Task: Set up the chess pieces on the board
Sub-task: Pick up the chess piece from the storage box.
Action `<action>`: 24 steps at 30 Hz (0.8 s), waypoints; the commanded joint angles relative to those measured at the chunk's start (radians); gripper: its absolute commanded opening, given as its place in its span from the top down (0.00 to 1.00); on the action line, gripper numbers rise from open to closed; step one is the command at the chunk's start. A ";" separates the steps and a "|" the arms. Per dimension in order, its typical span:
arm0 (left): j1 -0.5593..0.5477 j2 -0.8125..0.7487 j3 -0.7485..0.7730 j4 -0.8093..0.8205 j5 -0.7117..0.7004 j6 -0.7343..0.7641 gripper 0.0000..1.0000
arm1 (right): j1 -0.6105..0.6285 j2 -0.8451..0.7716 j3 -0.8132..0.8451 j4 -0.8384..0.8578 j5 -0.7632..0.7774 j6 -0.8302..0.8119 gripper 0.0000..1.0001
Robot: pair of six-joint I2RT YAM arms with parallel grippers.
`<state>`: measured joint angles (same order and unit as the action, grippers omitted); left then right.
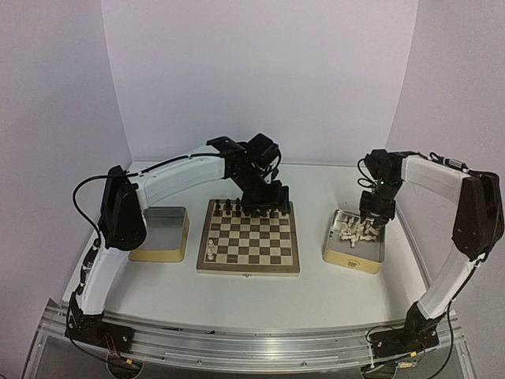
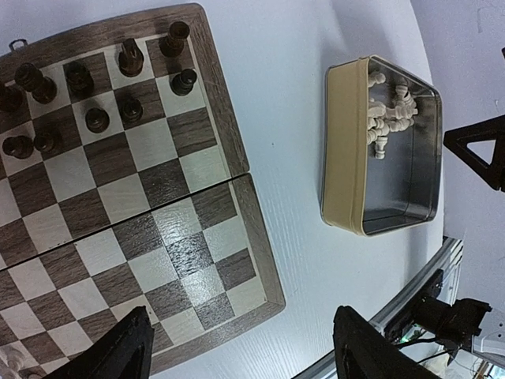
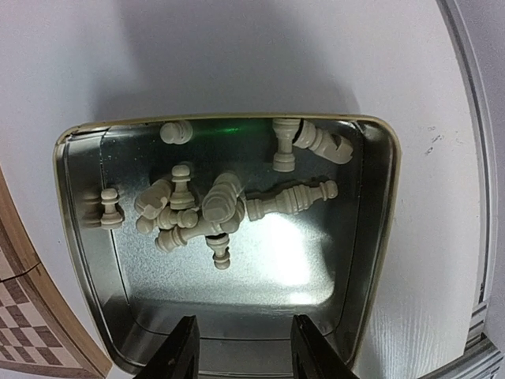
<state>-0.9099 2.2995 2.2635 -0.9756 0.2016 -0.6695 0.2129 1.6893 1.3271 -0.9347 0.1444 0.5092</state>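
The board (image 1: 260,251) lies in the middle of the table, with dark figures (image 1: 235,207) along its far rows. A couple of cream chess pieces (image 1: 211,251) stand at its near left corner. Most cream chess pieces (image 3: 197,213) lie jumbled in the right tin (image 3: 390,205). My right gripper (image 3: 245,351) hovers open over that tin, its fingers apart with nothing between them. My left gripper (image 2: 241,351) is open and empty above the board's right edge (image 2: 256,253); in the top view it hangs over the far rows (image 1: 264,204).
An empty tin (image 1: 160,233) sits left of the board. The right tin (image 1: 354,253) stands close to the board's right side. Dark figures (image 2: 130,57) crowd the board's far rows. A metal rail (image 1: 237,335) runs along the near table edge.
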 commanded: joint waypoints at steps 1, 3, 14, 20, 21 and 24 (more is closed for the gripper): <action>0.012 -0.009 0.037 0.073 0.067 0.005 0.22 | 0.000 0.022 -0.033 0.015 -0.063 0.006 0.64; 0.014 -0.017 0.024 0.086 0.066 0.003 0.22 | 0.000 0.036 -0.058 0.033 -0.093 0.002 0.66; 0.030 -0.023 0.029 0.103 0.053 -0.002 0.21 | 0.035 0.138 -0.106 0.129 -0.147 -0.045 0.69; 0.034 -0.015 0.040 0.111 0.054 -0.011 0.21 | 0.035 0.186 -0.097 0.173 -0.077 -0.055 0.71; 0.035 -0.015 0.040 0.113 0.054 -0.013 0.21 | 0.035 0.194 -0.096 0.175 -0.072 -0.058 0.72; 0.036 -0.014 0.039 0.116 0.055 -0.013 0.21 | 0.034 0.211 -0.107 0.186 -0.058 -0.061 0.73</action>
<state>-0.8803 2.3127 2.2642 -0.8923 0.2519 -0.6804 0.2474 1.8777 1.2213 -0.7755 0.0500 0.4639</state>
